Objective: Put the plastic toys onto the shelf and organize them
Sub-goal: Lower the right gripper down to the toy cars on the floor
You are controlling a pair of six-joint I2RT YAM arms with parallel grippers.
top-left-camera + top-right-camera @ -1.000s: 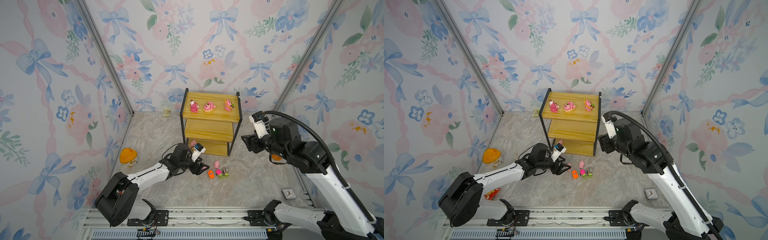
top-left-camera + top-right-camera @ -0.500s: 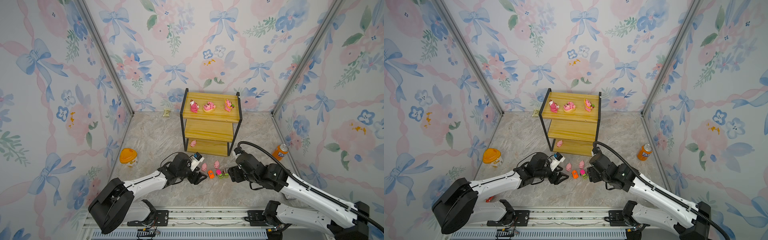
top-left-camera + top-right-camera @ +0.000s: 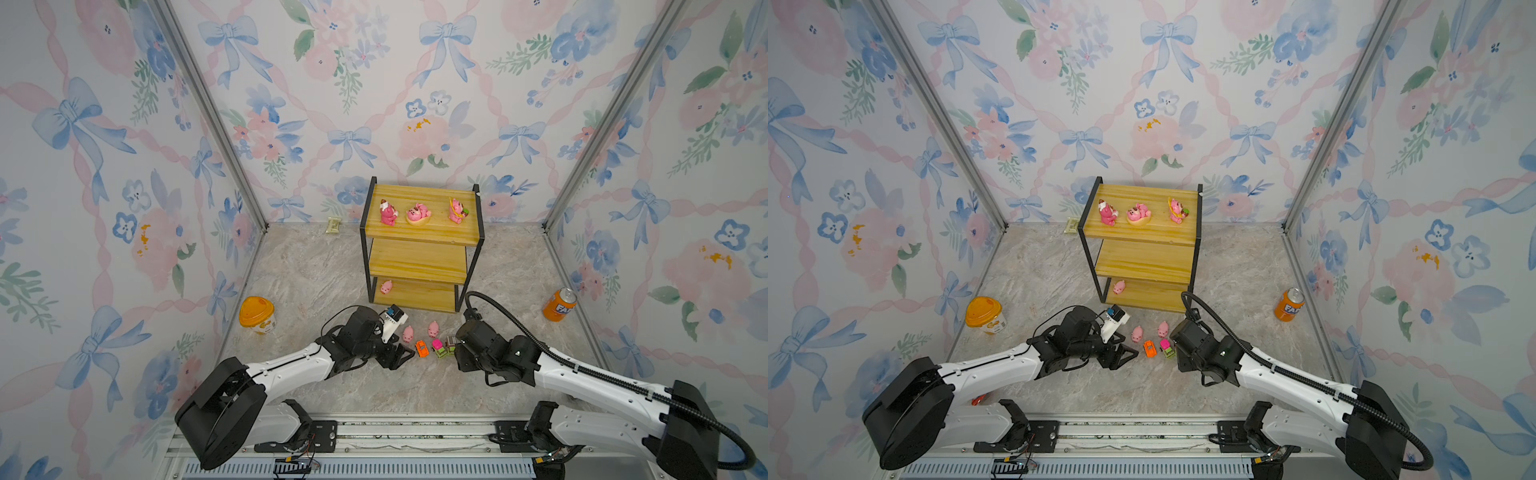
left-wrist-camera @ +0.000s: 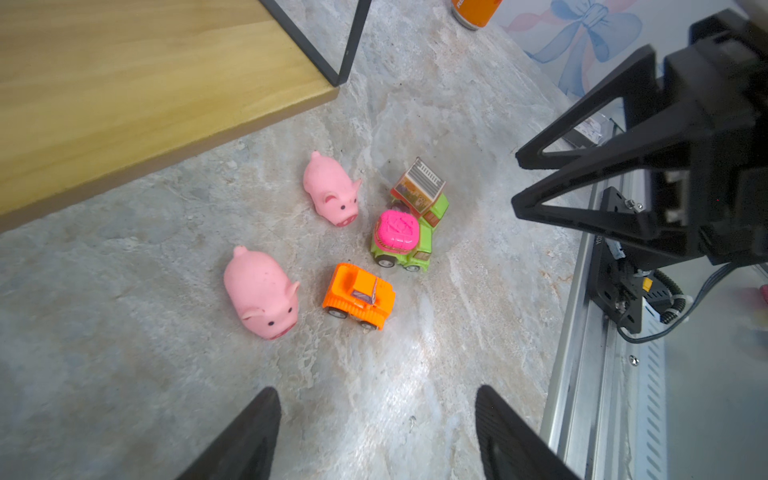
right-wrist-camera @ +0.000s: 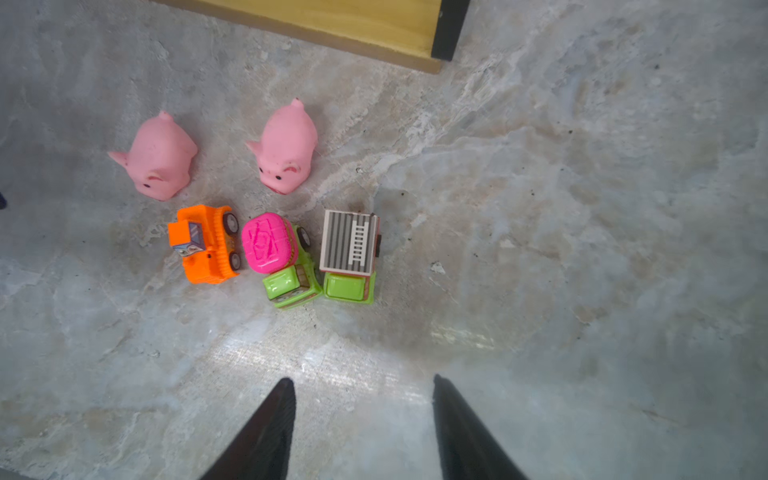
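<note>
Both arms hang low over the tabletop [image 3: 316, 270], aimed at the loose toys in front of the shelf [image 3: 419, 266]. This looks like two approaches for a pick, with nothing grasped yet.

The left end effector [image 4: 376, 399] has its jaws well apart and empty. The orange car [image 4: 359, 296] sits straight ahead of its tips, so that is probably its target. The near pig [image 4: 262, 291] lies just beside that car, about as far ahead.

The right end effector [image 5: 363, 382] also has its jaws parted, with nothing between them. The brown car [image 5: 349, 249] stands directly ahead of its tips, close against the pink car [image 5: 276, 253]. The far pig [image 5: 286, 149] lies beyond both cars, towards the shelf's front edge. Because the two cars crowd each other, a finger closing on the brown car may nudge the pink one.

The shelf already seems to be sorted by kind:
- **Top board:** three bears [image 3: 417, 214] stand in a spaced row.
- **Middle board:** nothing shows on it.
- **Bottom board:** one shelved pig [image 3: 386, 286] lies near one end, well beyond the left end effector.

Judging from that, the two loose pigs belong beside the shelved pig, and the cars would go on the free middle board.

A can [image 3: 559, 305] and a tub [image 3: 257, 316] stand well away from both end effectors, to either side, and are no part of this.
</note>
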